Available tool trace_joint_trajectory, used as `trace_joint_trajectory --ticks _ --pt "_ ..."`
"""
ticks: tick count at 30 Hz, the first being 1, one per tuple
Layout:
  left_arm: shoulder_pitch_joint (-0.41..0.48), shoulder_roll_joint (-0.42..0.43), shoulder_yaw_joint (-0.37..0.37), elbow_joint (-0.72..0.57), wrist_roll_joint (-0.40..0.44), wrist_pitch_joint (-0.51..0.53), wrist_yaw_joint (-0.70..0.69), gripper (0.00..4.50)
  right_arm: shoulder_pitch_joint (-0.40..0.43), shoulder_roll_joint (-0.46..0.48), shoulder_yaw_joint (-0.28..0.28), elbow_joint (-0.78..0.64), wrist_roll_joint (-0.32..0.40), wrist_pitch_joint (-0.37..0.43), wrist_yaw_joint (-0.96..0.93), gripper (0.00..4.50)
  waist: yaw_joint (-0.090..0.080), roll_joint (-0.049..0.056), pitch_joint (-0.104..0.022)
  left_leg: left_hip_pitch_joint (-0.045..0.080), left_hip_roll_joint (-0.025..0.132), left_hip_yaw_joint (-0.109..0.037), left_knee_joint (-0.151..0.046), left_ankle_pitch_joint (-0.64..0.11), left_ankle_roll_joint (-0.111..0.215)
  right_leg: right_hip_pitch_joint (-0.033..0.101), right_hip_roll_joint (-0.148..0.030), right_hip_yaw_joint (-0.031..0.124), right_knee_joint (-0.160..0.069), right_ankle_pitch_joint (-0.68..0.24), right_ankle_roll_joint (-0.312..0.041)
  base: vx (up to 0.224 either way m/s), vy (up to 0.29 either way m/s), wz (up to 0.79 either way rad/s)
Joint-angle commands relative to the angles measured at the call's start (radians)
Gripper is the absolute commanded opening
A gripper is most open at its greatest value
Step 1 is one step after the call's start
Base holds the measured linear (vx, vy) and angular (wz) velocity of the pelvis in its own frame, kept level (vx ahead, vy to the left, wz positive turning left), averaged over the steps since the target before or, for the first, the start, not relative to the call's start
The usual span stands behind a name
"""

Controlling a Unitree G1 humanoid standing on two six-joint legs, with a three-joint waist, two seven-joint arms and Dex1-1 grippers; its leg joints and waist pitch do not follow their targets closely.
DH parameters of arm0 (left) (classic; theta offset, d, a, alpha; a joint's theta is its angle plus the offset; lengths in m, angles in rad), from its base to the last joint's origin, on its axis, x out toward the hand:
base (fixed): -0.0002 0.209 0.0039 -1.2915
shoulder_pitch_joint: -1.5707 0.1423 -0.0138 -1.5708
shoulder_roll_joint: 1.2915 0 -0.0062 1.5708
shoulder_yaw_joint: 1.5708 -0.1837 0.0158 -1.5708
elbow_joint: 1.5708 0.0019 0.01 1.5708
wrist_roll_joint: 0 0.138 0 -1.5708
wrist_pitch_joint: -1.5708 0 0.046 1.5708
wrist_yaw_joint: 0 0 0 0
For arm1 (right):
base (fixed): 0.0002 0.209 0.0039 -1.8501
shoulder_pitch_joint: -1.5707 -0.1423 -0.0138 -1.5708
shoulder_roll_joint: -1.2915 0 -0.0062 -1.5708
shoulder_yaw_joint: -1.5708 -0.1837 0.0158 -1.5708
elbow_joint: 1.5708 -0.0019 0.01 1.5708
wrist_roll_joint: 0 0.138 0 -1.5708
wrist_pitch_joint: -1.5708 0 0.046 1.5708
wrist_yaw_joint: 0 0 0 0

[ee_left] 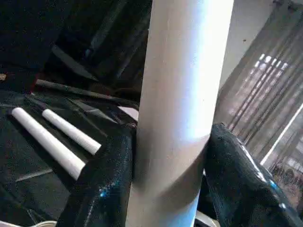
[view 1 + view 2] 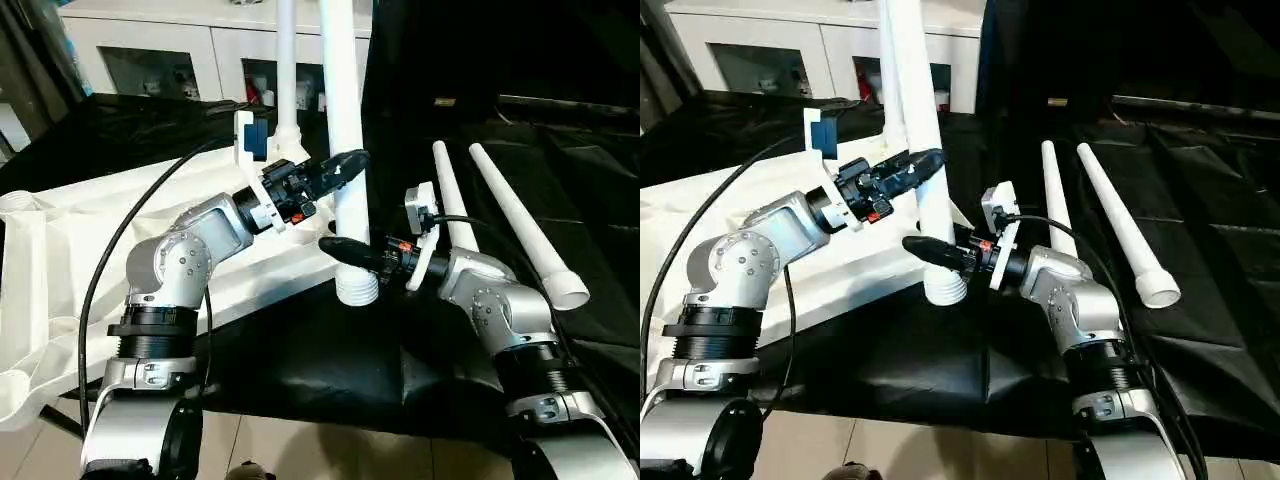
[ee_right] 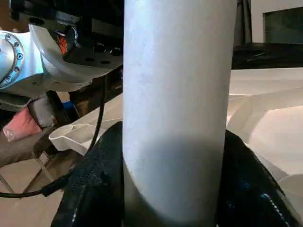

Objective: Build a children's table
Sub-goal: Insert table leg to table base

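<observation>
While both claws clasp one leg, two spare legs lie nearby.

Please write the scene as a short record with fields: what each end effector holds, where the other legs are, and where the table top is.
held part: white tube leg, upright, ribbed end down
left end effector: closed on the leg, higher up
right end effector: closed on the leg, near its ribbed end
spare legs: two, lying side by side on the black cloth
table top: underside up, another leg standing in it
</observation>
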Motion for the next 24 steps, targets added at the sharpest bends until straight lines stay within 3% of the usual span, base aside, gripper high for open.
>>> trace_joint_trajectory --ticks 1,3,5,8,10,13,15,24 --pt "-0.026 -0.002 0.003 -0.008 -0.021 0.008 0.000 1.97 -0.008 -0.011 0.018 0.000 -0.013 -0.031 -0.004 1.88 0.002 0.006 -0.082 0.019 0.039 -0.015 -0.054 -0.100 0.043 0.064 -0.084 0.048 -0.062 0.012 -0.221 0.000 0.000 0.00" --pt "-0.025 -0.007 0.007 -0.013 -0.029 0.011 0.002 1.93 -0.013 -0.011 0.011 0.004 0.002 -0.009 0.002 1.88 0.002 0.005 -0.082 0.019 0.039 -0.015 -0.054 -0.101 0.043 0.065 -0.084 0.048 -0.062 0.012 -0.223 0.000 0.000 0.00" --pt "-0.026 -0.004 0.003 -0.014 -0.026 0.006 -0.003 1.88 -0.028 -0.008 -0.009 0.016 0.028 0.033 -0.001 2.44 0.002 0.004 -0.082 0.019 0.038 -0.015 -0.053 -0.099 0.047 0.066 -0.084 0.048 -0.063 0.014 -0.226 0.000 0.000 0.00" --pt "-0.026 0.004 -0.005 -0.018 -0.022 0.007 -0.015 1.88 -0.029 -0.021 0.001 -0.006 0.032 0.052 0.020 2.67 0.004 0.005 -0.082 0.020 0.039 -0.015 -0.053 -0.100 0.047 0.065 -0.083 0.048 -0.062 0.006 -0.225 0.000 0.000 0.00" --pt "-0.028 0.015 -0.020 -0.025 -0.004 -0.004 -0.022 1.86 -0.028 -0.040 0.027 -0.029 0.005 0.058 0.025 2.91 0.004 0.000 -0.082 0.019 0.039 -0.014 -0.052 -0.095 0.047 0.066 -0.083 0.048 -0.062 0.012 -0.224 0.000 0.000 0.00" --pt "-0.029 0.030 -0.038 -0.032 0.018 -0.018 -0.033 1.85 -0.038 -0.061 0.061 -0.036 -0.052 0.062 -0.011 3.12 0.007 0.002 -0.082 0.019 0.039 -0.017 -0.053 -0.091 0.038 0.064 -0.085 0.048 -0.062 -0.009 -0.214 0.000 0.000 0.00" --pt "-0.035 0.045 -0.052 -0.043 0.034 -0.027 -0.046 1.85 -0.058 -0.097 0.101 -0.066 -0.090 0.123 -0.036 3.15 0.006 0.000 -0.080 0.021 0.038 -0.016 -0.054 -0.095 0.031 0.064 -0.082 0.049 -0.064 -0.023 -0.204 0.000 0.000 0.00" --pt "-0.029 0.070 -0.077 -0.062 0.035 -0.029 -0.069 1.85 -0.082 -0.133 0.104 -0.096 -0.061 0.222 -0.027 3.17 0.008 -0.001 -0.082 0.020 0.037 -0.014 -0.052 -0.096 0.028 0.064 -0.083 0.050 -0.061 -0.017 -0.203 0.000 0.000 0.00"
